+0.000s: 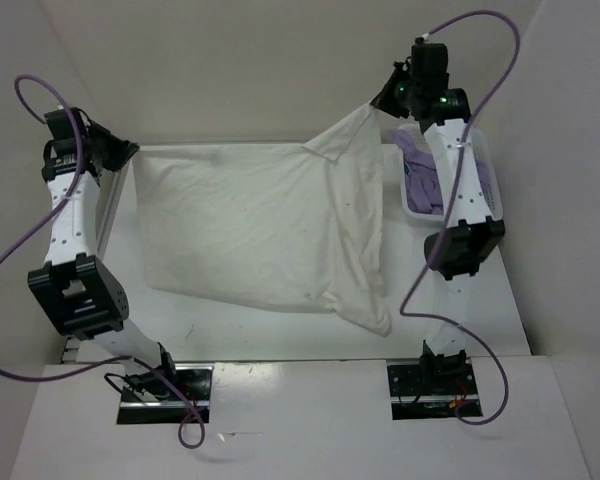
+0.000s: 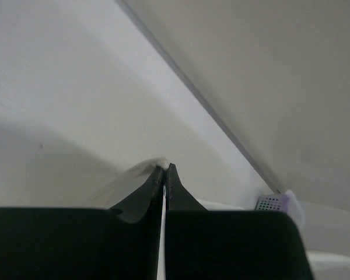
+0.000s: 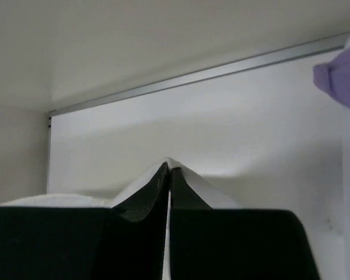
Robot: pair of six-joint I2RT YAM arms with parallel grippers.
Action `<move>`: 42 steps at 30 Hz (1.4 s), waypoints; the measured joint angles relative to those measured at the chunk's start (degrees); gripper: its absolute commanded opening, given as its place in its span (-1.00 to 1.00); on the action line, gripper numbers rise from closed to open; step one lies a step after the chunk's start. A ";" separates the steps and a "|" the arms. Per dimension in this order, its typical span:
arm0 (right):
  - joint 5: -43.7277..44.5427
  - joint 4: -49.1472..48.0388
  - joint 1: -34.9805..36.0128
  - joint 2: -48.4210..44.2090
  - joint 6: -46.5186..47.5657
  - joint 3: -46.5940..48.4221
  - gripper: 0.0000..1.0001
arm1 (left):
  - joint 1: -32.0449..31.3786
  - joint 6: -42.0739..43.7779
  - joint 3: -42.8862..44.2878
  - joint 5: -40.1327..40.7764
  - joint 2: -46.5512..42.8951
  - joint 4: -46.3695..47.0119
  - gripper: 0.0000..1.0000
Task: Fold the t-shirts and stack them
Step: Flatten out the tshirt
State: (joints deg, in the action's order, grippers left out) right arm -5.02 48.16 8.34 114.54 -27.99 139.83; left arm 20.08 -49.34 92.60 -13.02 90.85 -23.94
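White t-shirt [image 1: 260,235] pinched at 2 far corners by left gripper [image 1: 131,151] and right gripper [image 1: 378,102] (bin [image 1: 486,152] nearby)

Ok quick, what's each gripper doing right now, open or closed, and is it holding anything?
Left gripper: closed, pinching an edge of the white t-shirt.
Right gripper: closed, pinching another edge of the same t-shirt.

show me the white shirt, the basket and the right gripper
white shirt [image 1: 260,225], top view, middle of the cloth
basket [image 1: 486,160], top view, right-hand wall
right gripper [image 3: 168,170], right wrist view, between its closed fingertips
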 measured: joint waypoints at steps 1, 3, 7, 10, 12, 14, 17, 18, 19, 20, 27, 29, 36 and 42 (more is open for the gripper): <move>-0.46 1.66 0.02 6.14 -0.59 5.53 -1.00 | -0.20 -0.28 0.79 0.35 2.86 -0.24 -1.00; -1.01 1.40 0.04 11.54 -1.92 9.75 -1.00 | -0.57 -0.83 4.20 0.52 8.26 -0.87 -1.00; -1.44 0.55 0.04 10.60 -4.00 13.86 -1.00 | -1.18 -2.45 14.03 0.09 11.06 -2.86 -1.00; -0.90 -3.28 0.04 4.28 -4.98 14.82 -1.00 | 0.15 -4.04 23.08 -0.63 10.10 -0.59 -1.00; -0.70 -4.98 0.02 -0.74 -5.22 14.82 -1.00 | 1.64 -4.96 25.22 -0.85 8.26 1.16 -1.00; -0.66 -6.71 0.02 -6.36 -5.18 14.84 -1.00 | 3.13 -5.33 26.38 -1.09 6.03 2.29 -1.00; -0.33 -13.00 -0.11 -18.82 -4.42 5.86 -1.00 | 3.76 -6.29 23.32 -1.70 1.55 6.14 -1.00; 0.04 -13.18 -0.28 -22.56 -4.07 -1.22 -1.00 | 3.63 -6.27 20.76 -1.75 0.24 6.25 -1.00; 0.39 -15.37 -0.44 -26.88 -3.80 -10.21 -1.00 | 3.63 -6.12 17.97 -1.75 -0.96 6.23 -1.00; 0.92 -15.41 -0.52 -30.27 -3.58 -17.00 -1.00 | 3.63 -6.03 15.56 -1.70 -1.86 5.95 -1.00; 5.09 -14.88 -0.61 -39.56 -2.21 -60.19 -1.00 | 3.52 -1.99 -4.20 1.86 -9.22 3.96 -1.00; 5.11 -11.34 -0.59 -41.13 -2.45 -70.27 -1.00 | 3.45 -1.07 -11.21 3.45 -13.27 1.03 -1.00; 1.16 -2.05 -0.61 -52.54 -3.96 -77.37 -1.00 | 2.86 1.66 -23.78 9.92 -21.55 -5.33 -1.00; -4.33 7.30 1.20 -64.57 -6.82 -81.53 -1.00 | -0.37 4.28 -30.49 15.10 -27.15 -12.59 -1.00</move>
State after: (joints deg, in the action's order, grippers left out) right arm -9.34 55.46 9.54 49.98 -34.81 58.30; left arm 19.70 -45.06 62.11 2.09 63.70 -36.53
